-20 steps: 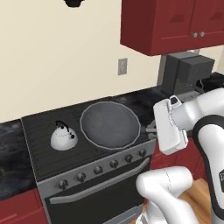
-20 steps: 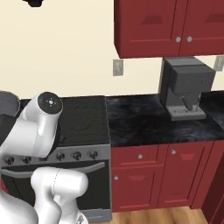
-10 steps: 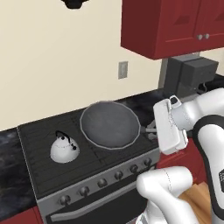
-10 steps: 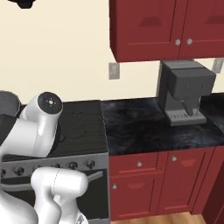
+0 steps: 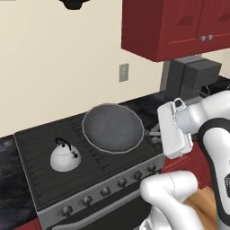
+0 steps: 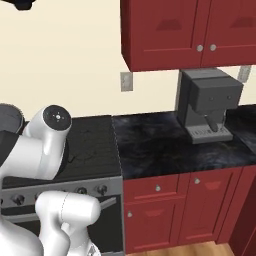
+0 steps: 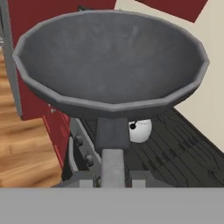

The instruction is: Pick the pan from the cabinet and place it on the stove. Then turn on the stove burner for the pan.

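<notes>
One pan, clamped by its handle in the gripper, hangs tilted above the stove beside the kettle, likely for setting down on a free burner.

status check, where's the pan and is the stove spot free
Gripper shut on the pan handle. Pan held above the stove, right side, not set down. Kettle sits on the left burner, apart from the pan.

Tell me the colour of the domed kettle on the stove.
White kettle, clearest in the left base view.
</notes>
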You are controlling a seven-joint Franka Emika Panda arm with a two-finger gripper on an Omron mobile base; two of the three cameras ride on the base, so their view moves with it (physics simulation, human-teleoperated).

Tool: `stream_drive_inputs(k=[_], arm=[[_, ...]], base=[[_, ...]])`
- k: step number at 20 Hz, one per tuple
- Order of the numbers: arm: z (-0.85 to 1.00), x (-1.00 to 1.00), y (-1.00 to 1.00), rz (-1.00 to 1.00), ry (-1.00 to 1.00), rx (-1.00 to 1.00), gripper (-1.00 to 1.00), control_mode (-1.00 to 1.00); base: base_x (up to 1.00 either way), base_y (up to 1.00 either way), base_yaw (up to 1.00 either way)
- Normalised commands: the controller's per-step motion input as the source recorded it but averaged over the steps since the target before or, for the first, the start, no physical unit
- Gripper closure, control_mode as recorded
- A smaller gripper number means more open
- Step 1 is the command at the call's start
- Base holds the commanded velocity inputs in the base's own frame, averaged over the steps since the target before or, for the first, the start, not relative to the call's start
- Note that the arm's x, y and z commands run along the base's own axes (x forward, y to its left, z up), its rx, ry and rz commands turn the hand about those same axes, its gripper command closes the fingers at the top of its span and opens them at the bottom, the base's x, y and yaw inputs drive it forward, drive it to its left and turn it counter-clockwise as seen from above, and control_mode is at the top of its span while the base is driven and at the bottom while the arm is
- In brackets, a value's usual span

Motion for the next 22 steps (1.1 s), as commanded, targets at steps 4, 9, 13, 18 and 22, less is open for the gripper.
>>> stream_drive_inputs(k=[4, 9, 13, 18, 22], arm=[[0.00, 0.00, 0.00, 0.00, 0.00, 0.00, 1.00, 1.00], [0.00, 0.00, 0.00, 0.00, 0.00, 0.00, 1.00, 1.00], [0.00, 0.00, 0.00, 0.00, 0.00, 0.00, 1.00, 1.00], [0.00, 0.00, 0.00, 0.00, 0.00, 0.00, 1.00, 1.00], [0.00, 0.00, 0.00, 0.00, 0.00, 0.00, 1.00, 1.00]], base=[[0.16, 0.30, -0.05], [-0.06, 0.35, 0.02], [-0.24, 0.24, 0.10], [-0.09, 0.17, 0.17], [-0.12, 0.19, 0.22]])
